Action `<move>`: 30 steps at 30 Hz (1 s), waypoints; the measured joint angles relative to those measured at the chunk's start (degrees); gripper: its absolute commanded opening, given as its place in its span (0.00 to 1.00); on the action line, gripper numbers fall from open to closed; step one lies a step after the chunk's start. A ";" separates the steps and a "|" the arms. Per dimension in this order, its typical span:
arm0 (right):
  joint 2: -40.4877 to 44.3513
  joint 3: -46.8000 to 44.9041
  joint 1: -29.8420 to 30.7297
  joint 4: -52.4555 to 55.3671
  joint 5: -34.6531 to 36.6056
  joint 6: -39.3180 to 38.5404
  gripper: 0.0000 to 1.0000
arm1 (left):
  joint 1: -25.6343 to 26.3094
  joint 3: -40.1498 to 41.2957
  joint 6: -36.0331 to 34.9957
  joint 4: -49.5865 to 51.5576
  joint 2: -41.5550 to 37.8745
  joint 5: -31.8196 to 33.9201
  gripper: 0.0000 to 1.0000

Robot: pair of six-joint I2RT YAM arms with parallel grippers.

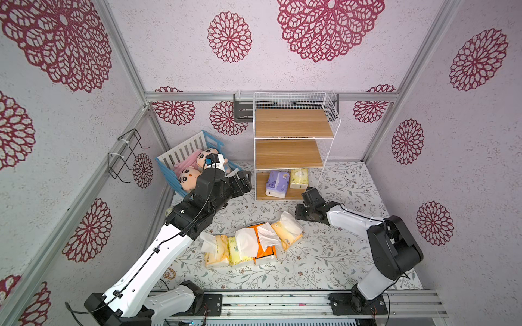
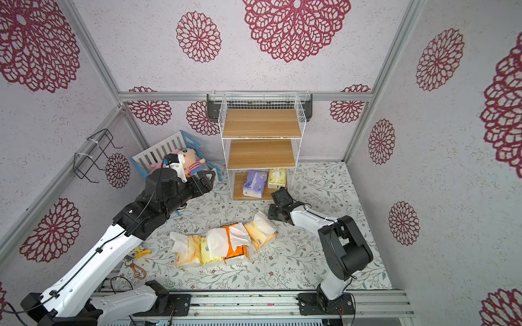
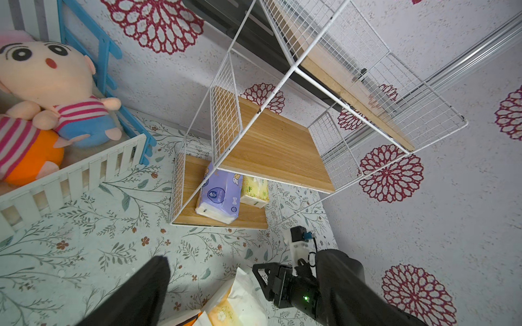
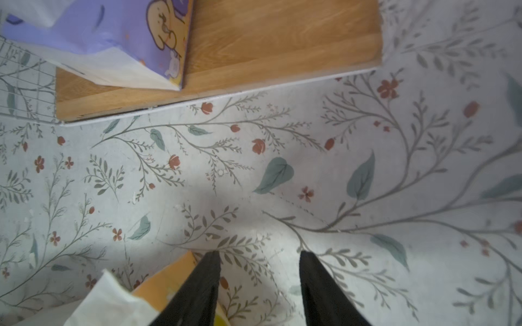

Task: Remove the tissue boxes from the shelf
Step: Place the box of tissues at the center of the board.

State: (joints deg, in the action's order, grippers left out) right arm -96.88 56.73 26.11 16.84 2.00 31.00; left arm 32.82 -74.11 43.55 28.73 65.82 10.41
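Left gripper (image 1: 245, 180): wide open, empty.
Purple pack (image 1: 278, 183): at its 3 o'clock, on the shelf's (image 1: 288, 153) bottom board, long axis 12-to-6.
Yellow pack (image 1: 299, 178): just beside it, same board.
Right gripper (image 4: 258, 254): part open, empty, nearer; I'd reach toward 10 o'clock.

floral mat (image 1: 339, 254), shelf (image 1: 293, 124), crib (image 1: 183, 153), 6 tissue pks (image 1: 288, 234)

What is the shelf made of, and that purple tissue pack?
The shelf: thin white grid frame, probably painted metal wire; boards show matte wood grain, wood or wood-look laminate. The purple tissue pack: soft, slightly shiny plastic wrap, judging by its creases.
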 measured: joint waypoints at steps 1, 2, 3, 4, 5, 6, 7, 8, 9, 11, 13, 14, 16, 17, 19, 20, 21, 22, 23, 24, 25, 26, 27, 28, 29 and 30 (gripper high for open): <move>-0.74 0.02 0.00 -0.52 -0.55 -0.31 0.51 | 0.39 -0.02 0.00 0.04 0.24 0.37 0.89; -1.36 -0.07 0.00 -0.94 -1.05 -0.48 0.51 | 0.79 -0.02 0.00 0.20 0.46 0.72 0.89; -1.68 -0.42 0.02 -1.57 -1.66 -0.59 0.52 | 1.11 -0.02 0.00 0.28 0.63 0.94 0.89; -1.77 -1.05 0.02 -2.23 -2.40 -0.70 0.52 | 1.49 -0.02 0.00 0.39 0.85 1.18 0.89; -1.75 -1.88 0.13 -2.89 -3.02 -0.90 0.52 | 1.86 -0.02 -0.02 0.48 1.03 1.44 0.89; -1.70 -2.54 0.28 -3.34 -3.52 -1.01 0.52 | 2.16 -0.02 -0.04 0.57 1.16 1.68 0.89; -1.70 -3.41 0.48 -4.02 -3.98 -1.07 0.52 | 2.47 -0.02 -0.09 0.68 1.22 2.01 0.89; -1.70 -4.37 0.72 -4.55 -4.44 -1.11 0.52 | 2.69 -0.02 -0.17 0.76 1.22 2.27 0.90; -1.64 -5.09 0.98 -5.11 -4.42 -1.49 0.52 | 2.84 -0.02 -0.22 0.79 1.22 2.51 0.90; -0.57 -6.27 1.92 -5.97 -4.83 -1.49 0.52 | 3.04 -0.02 -0.26 0.76 1.22 3.08 0.90; 0.59 -8.00 3.13 -6.60 -4.81 -1.46 0.51 | 3.06 -0.02 -0.37 0.74 1.20 3.54 0.90; 1.51 -9.20 3.80 -7.04 -4.81 -1.40 0.52 | 3.06 -0.02 -0.42 0.74 1.20 3.72 0.90; 3.87 -11.91 5.01 -7.61 -4.74 -0.85 0.51 | 3.08 -0.02 -0.46 0.74 1.20 3.93 0.90; 5.01 -13.09 5.46 -7.69 -4.76 -0.57 0.51 | 3.10 -0.02 -0.48 0.74 1.20 4.00 0.90; 7.91 -16.00 6.58 -7.69 -4.70 0.42 0.52 | 3.19 -0.02 -0.50 0.74 1.20 4.13 0.90; 9.11 -17.09 6.95 -7.50 -4.76 0.96 0.52 | 3.19 -0.02 -0.52 0.74 1.20 4.15 0.90; 10.54 -18.34 7.48 -7.26 -4.72 1.68 0.52 | 3.19 -0.02 -0.57 0.74 1.20 4.20 0.90; 11.93 -19.47 8.04 -7.10 -4.72 2.54 0.52 | 3.19 -0.02 -0.59 0.74 1.20 4.24 0.90; 13.14 -20.35 8.61 -6.86 -4.70 3.26 0.52 | 3.21 -0.02 -0.61 0.72 1.20 4.28 0.90; 14.47 -21.24 9.29 -6.82 -4.72 4.31 0.52 | 3.21 -0.02 -0.63 0.72 1.20 4.31 0.90; 15.63 -21.94 9.94 -6.82 -4.83 5.14 0.52 | 3.21 -0.02 -0.63 0.72 1.20 4.31 0.90; 16.44 -22.40 10.43 -6.82 -4.87 5.90 0.53 | 3.21 -0.02 -0.66 0.72 1.20 4.31 0.90; 17.31 -22.86 10.95 -6.84 -4.90 6.75 0.52 | 3.21 -0.02 -0.66 0.72 1.20 4.31 0.90; 17.97 -23.17 11.41 -6.91 -4.92 7.50 0.53 | 3.21 -0.02 -0.66 0.72 1.20 4.33 0.90; 18.36 -23.32 11.76 -6.95 -4.96 8.20 0.52 | 3.21 -0.02 -0.66 0.72 1.20 4.31 0.91; 18.62 -23.39 12.07 -7.08 -5.01 8.76 0.53 | 3.21 -0.02 -0.66 0.72 1.20 4.31 0.91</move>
State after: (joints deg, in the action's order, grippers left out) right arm -78.26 33.34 38.17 9.76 -3.01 39.77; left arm 36.03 -74.13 42.89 29.45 67.02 14.72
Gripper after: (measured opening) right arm 0.525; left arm 0.905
